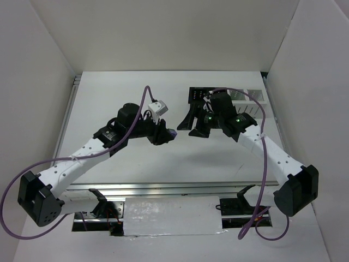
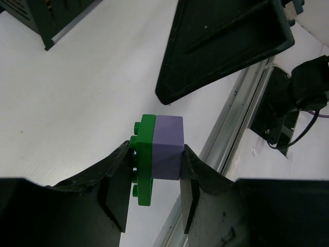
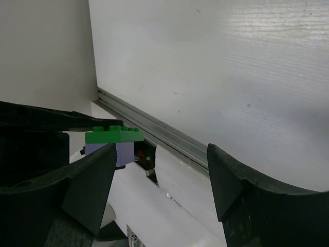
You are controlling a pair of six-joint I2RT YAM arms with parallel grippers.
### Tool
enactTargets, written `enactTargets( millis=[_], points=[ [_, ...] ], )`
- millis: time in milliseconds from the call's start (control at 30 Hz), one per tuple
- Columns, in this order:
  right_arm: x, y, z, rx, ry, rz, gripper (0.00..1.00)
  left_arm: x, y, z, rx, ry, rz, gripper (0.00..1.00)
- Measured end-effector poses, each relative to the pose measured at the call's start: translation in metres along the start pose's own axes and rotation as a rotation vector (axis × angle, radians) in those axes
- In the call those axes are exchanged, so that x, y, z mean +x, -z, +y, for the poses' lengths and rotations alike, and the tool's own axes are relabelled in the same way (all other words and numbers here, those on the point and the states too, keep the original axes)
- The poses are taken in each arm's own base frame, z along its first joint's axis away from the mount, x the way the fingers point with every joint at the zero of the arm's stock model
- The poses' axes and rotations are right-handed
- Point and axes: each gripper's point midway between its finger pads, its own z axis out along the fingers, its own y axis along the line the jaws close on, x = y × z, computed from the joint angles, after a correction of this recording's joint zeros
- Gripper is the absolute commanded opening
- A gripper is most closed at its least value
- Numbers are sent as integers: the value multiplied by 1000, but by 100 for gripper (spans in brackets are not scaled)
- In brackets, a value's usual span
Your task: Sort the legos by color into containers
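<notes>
Left tool (image 2: 157, 157) clamping legos (image 2: 167, 146), right tool (image 3: 162, 154) agape

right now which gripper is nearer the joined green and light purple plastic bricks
Left. The left gripper is shut on the green and light purple bricks, pinching them between its fingers. The right gripper is open, facing them, just short.

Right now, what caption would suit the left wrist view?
Left claw shut on a green lego joined to a purple lego, over the white table.
</notes>
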Motion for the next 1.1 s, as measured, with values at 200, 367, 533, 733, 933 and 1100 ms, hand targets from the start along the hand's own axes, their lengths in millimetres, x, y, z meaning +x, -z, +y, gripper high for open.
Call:
enactTargets(
  millis=[200,367,533,733,933,1100],
  points=[
    [-2,0,7,-31,0,-5,77,3,-7,-8,53,-22,30,2],
    [5,-2,20,-73,17,13,75,5,-9,-13,80,-20,45,2],
    [24,-7,29,-89,50,66,71,2,-11,-18,101,-27,45,3],
    [31,-18,33,-81,75,96,15,8,-11,-16,93,-32,74,12],
    [34,-20,36,-93,69,110,0,8,-12,-13,68,-41,77,91],
    [36,-24,38,-148,72,116,0,-1,-11,-6,15,-36,58,100]
  ],
)
